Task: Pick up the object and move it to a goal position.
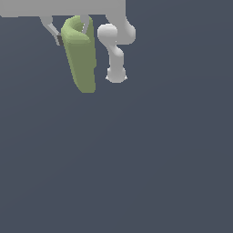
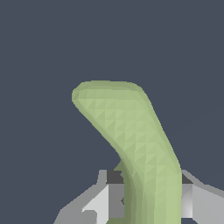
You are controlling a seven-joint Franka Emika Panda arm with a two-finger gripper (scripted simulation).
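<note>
The object is a light yellow-green, rounded, slightly bent block (image 1: 80,57). It hangs nearly upright near the top of the exterior view, held by its upper end. My gripper (image 1: 71,32) is shut on it, one finger on each side. In the wrist view the block (image 2: 131,135) reaches away from the camera and bends at its far end, with my gripper (image 2: 148,199) closed around its near end and the finger pads (image 2: 115,192) pressing its sides. No goal marker shows in either view.
The white arm links (image 1: 116,45) stand just to the exterior view's right of the block. A plain dark grey floor (image 1: 136,159) fills everything below.
</note>
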